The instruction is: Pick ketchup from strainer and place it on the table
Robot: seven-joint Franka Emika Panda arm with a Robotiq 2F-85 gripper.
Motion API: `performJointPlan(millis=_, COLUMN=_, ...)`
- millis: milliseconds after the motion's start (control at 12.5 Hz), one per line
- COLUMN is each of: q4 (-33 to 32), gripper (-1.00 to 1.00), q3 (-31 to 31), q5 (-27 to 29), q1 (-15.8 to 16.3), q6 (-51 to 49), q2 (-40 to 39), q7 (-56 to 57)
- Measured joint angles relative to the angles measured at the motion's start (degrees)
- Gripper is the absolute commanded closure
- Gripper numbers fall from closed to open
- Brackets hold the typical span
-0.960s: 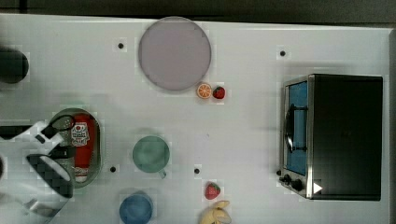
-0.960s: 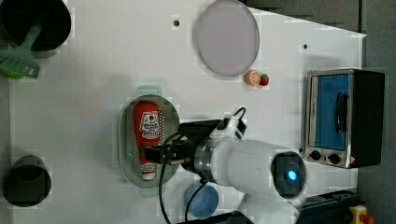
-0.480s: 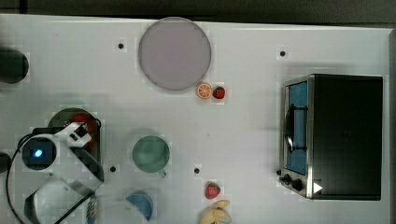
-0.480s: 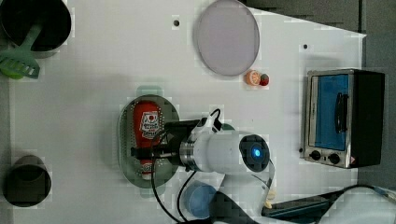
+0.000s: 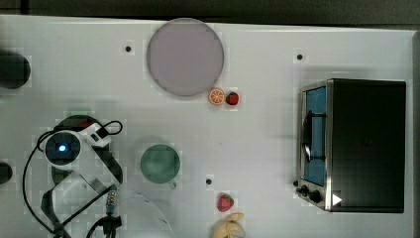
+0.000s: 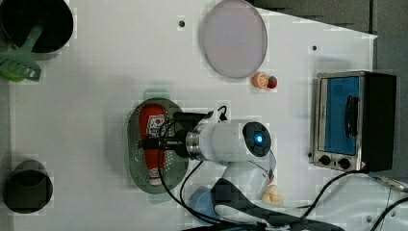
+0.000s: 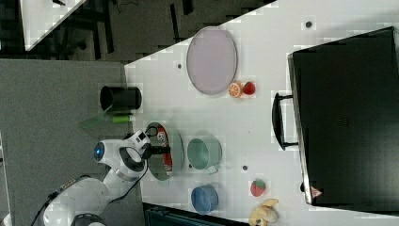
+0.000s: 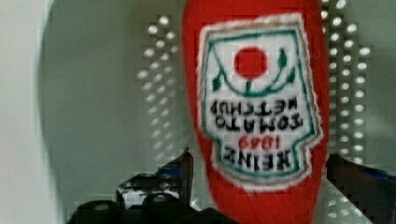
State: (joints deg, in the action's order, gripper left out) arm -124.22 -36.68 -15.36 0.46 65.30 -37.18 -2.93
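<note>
The ketchup (image 6: pixel 153 129), a red squeeze bottle with a white label, lies lengthwise in the pale green strainer (image 6: pixel 133 161) on the white table (image 5: pixel 257 139). My gripper (image 6: pixel 155 143) is down inside the strainer, across the bottle's middle. In the wrist view the ketchup (image 8: pixel 254 112) sits between the two dark fingers (image 8: pixel 185 170), one on each side, and the gripper (image 8: pixel 257 170) stands open around it. In the right view the gripper (image 7: pixel 162 149) crosses the ketchup (image 7: pixel 162 135). In the top view the arm covers most of the strainer (image 5: pixel 79 120).
A green cup (image 5: pixel 159 163) stands right beside the strainer, a blue bowl (image 7: pixel 204 197) near it. Further off are a grey-lilac plate (image 5: pixel 184 57), an orange slice (image 5: pixel 216 96), strawberries (image 5: pixel 225 202), a banana (image 5: pixel 229 227), a toaster oven (image 5: pixel 356 144) and a black pot (image 6: pixel 36 21).
The arm has swung over the strainer and come down, so it now hides the bottle in the top view. The ketchup has not moved.
</note>
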Motion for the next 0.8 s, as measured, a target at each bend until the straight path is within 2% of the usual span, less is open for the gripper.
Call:
performJointPlan(millis=80, q4=0.34, gripper=-0.92, q3=1.09, q5=0.14, q1=1.02, q6=-0.17, q2=-0.03, q7=-0.34)
performJointPlan(millis=320, q4=1.34, gripper=-0.2, q3=2.46, q5=0.0, q1=3.43, q6=0.11, q2=-0.22, q7=-0.59)
performJointPlan(millis=400, q4=1.34, gripper=-0.12, q3=2.46, q5=-0.04, q1=4.14, q6=0.28, q2=-0.22, q7=-0.61)
performJointPlan(millis=560, q4=1.79, gripper=-0.12, q3=2.35, q5=0.15, q1=5.41, q6=-0.28, q2=-0.08, q7=-0.69)
performJointPlan(millis=800, q4=1.01, gripper=-0.12, q3=0.64, q5=2.45, q1=5.16, q6=-2.57, q2=3.89, q7=-0.81)
